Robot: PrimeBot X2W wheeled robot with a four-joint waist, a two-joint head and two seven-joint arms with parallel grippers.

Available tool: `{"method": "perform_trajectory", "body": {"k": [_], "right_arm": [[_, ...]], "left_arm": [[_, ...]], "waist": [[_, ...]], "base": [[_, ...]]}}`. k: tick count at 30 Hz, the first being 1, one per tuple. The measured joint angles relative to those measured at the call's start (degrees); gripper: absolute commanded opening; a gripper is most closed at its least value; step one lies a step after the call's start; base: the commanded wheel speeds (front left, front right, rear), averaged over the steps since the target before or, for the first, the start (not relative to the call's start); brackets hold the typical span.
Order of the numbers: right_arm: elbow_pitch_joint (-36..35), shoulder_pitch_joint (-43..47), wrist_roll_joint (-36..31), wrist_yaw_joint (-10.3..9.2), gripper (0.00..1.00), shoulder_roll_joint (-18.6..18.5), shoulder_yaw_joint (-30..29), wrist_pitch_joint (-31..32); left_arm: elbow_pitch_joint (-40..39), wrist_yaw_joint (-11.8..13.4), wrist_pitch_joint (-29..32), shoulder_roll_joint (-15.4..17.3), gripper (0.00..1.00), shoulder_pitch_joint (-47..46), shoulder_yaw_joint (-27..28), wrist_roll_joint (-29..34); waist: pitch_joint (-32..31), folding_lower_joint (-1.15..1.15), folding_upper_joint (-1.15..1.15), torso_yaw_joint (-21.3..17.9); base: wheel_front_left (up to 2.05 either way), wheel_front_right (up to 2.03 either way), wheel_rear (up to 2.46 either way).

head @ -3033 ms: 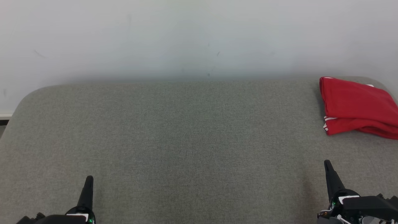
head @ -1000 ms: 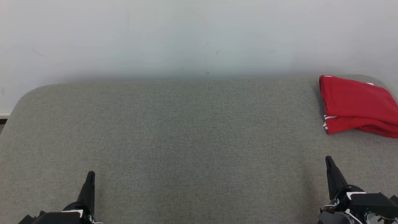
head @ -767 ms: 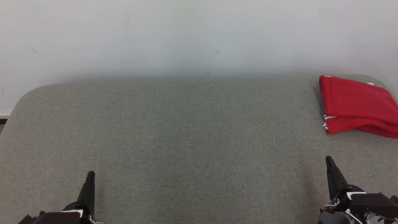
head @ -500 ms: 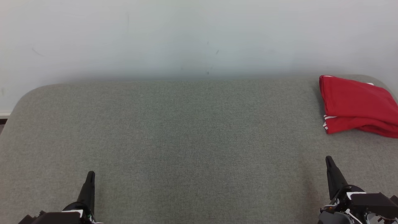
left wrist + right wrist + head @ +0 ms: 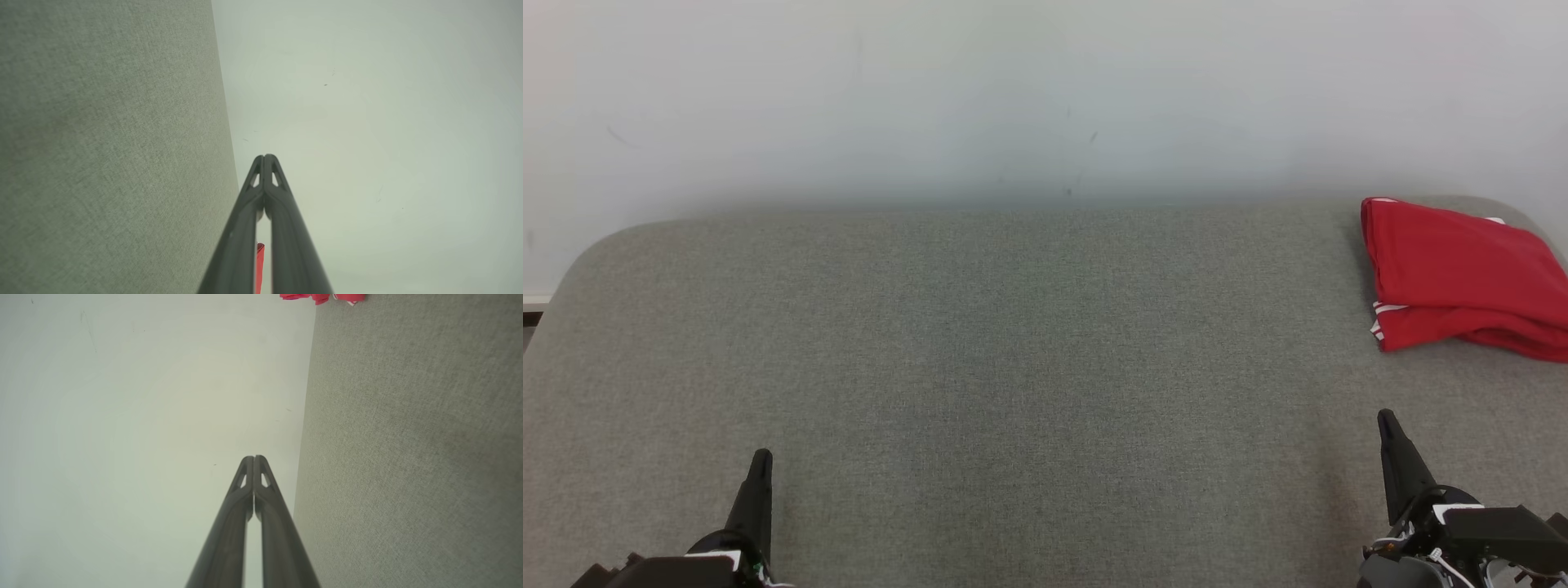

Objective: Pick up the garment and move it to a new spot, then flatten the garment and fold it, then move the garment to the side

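Shows the red garment [image 5: 1454, 278] lying folded at the far right corner of the grey padded surface [image 5: 1029, 367], close to the pale wall [image 5: 1013, 98]. Finds the left gripper [image 5: 760, 461] low at the near left and the right gripper [image 5: 1385, 425] low at the near right, each with its fingers pressed together and empty, both apart from the garment.

The garment [image 5: 1462, 273] is bright red, with thin white stripes at one corner. The fabric surface [image 5: 1029, 367] is grey with a fine woven speckle all over. The wall [image 5: 1013, 98] is plain pale grey-white. The left gripper [image 5: 760, 456] and right gripper [image 5: 1383, 416] are black.
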Motion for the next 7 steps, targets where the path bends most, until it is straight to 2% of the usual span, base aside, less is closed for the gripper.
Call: {"method": "perform_trajectory", "body": {"k": [7], "right_arm": [[0.0,0.0,0.0,0.0,0.0,0.0,-0.1,0.0]], "left_arm": [[0.0,0.0,0.0,0.0,0.0,0.0,0.0,0.0]], "waist": [[0.0,0.0,0.0,0.0]], "base": [[0.0,0.0,0.0]]}}
